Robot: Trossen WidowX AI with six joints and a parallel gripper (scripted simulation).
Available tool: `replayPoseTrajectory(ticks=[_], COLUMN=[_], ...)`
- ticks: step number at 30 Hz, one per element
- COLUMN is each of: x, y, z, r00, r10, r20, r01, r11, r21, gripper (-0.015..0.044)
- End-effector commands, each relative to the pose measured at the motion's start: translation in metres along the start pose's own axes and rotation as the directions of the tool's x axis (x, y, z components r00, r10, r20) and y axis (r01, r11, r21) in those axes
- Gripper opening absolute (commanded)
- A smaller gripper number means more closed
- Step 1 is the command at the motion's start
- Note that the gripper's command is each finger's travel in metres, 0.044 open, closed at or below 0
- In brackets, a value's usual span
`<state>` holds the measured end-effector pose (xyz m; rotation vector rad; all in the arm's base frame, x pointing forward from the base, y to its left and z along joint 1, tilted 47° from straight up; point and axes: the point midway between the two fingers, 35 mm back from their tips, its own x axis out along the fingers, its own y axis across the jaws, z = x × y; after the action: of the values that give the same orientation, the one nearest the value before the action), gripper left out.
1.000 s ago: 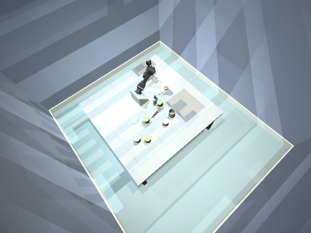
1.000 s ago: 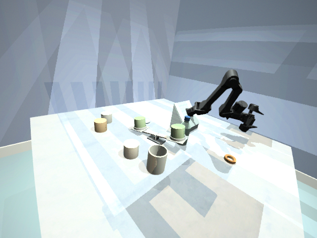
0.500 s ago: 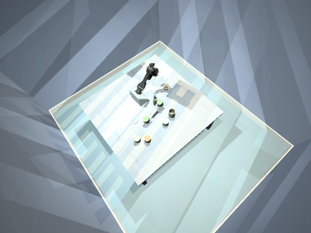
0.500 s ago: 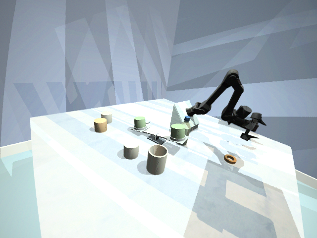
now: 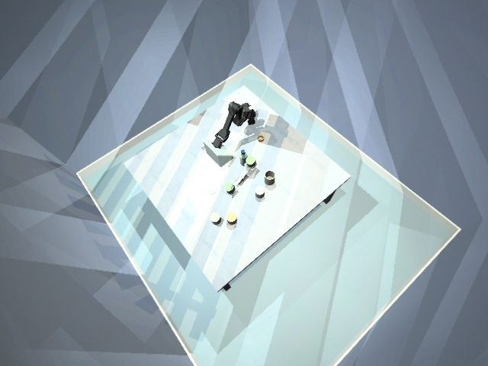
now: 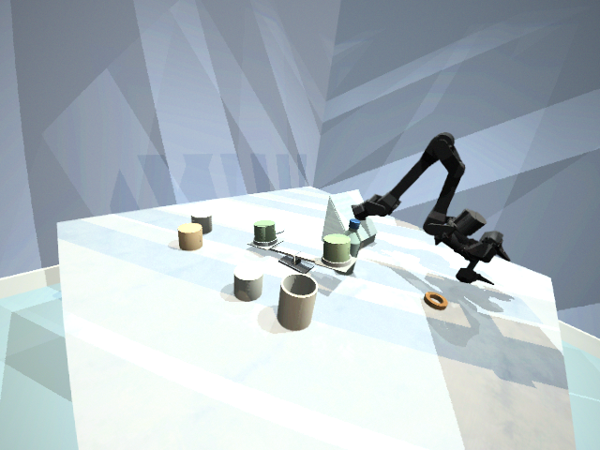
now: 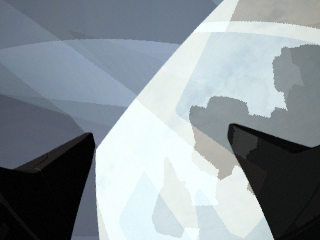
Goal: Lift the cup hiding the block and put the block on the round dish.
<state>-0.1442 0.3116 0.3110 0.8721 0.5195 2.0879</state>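
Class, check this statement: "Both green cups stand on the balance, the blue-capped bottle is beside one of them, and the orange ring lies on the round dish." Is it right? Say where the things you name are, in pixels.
Not quite: the orange ring (image 5: 257, 138) (image 6: 427, 302) lies on the table (image 5: 275, 220) (image 6: 193, 367), away from the dish (image 5: 210, 190), as the top view shows. The rest stands.

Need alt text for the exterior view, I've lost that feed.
A tilted balance carries two upside-down green cups, the one nearer the bottle sitting lower. The arm's open claw hangs to the right, beyond an orange ring.
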Motion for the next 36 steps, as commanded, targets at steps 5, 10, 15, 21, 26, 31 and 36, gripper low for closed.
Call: replayPoseTrajectory(ticks=[5, 10, 15, 21, 26, 31, 36], x=[0.005, -0.003, -0.008, -0.019, -0.034, -0.055, -0.082], y=[-0.044, -0.057, -0.080, -0.103, -0.130, -0.159, -0.185], z=[0.035, 0.057, 0.065, 0.091, 0.112, 0.137, 0.162], r00=[0.989, 0.972, 0.955, 0.926, 0.886, 0.829, 0.761], r10=[-0.144, -0.208, -0.276, -0.345, -0.429, -0.520, -0.605], r20=[0.042, 0.114, 0.109, 0.152, 0.176, 0.205, 0.235], r01=[0.148, 0.228, 0.296, 0.377, 0.462, 0.550, 0.626], r11=[0.980, 0.951, 0.919, 0.859, 0.787, 0.693, 0.588], r21=[-0.134, -0.209, -0.261, -0.347, -0.409, -0.467, -0.512], gripper=[0.0440, 0.0440, 0.0440, 0.0440, 0.0440, 0.0440, 0.0440])
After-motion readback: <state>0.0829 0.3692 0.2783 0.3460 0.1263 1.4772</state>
